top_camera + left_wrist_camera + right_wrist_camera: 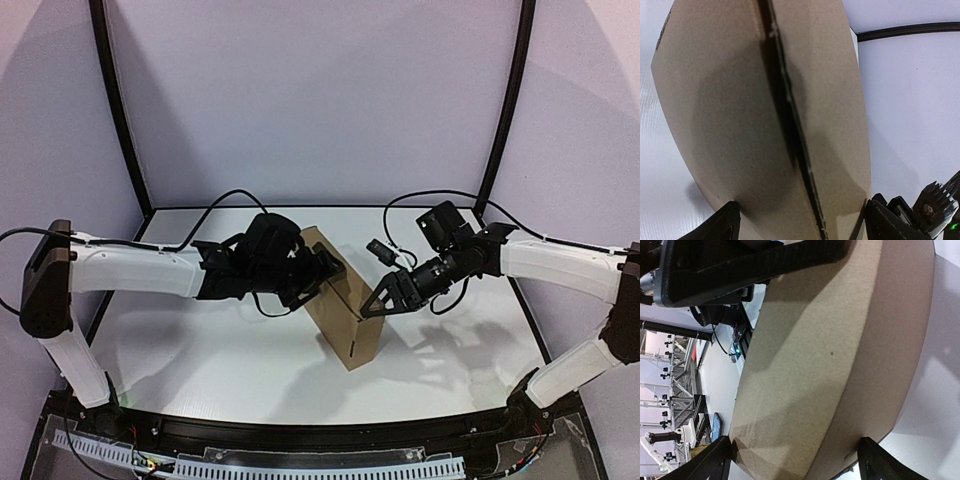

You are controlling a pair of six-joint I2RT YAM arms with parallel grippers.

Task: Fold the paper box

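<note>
The plain brown corrugated cardboard paper box (340, 310) is seen standing on edge at the middle of the white tabletop (200, 350). It is straddled by the left gripper (325, 268) on one side and the right gripper (375, 303) on the other. Both sets of jaws are spread wide, with black fingertips (722, 225) at its edges. Whether it is clamped cannot be told.

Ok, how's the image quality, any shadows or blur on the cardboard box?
Top external: even soft light, paper box sharp, faint shadows on the white table. Left wrist: the box fills the frame, a dark soft shadow beside its seam. Right wrist: very close, its upper part shaded.
</note>
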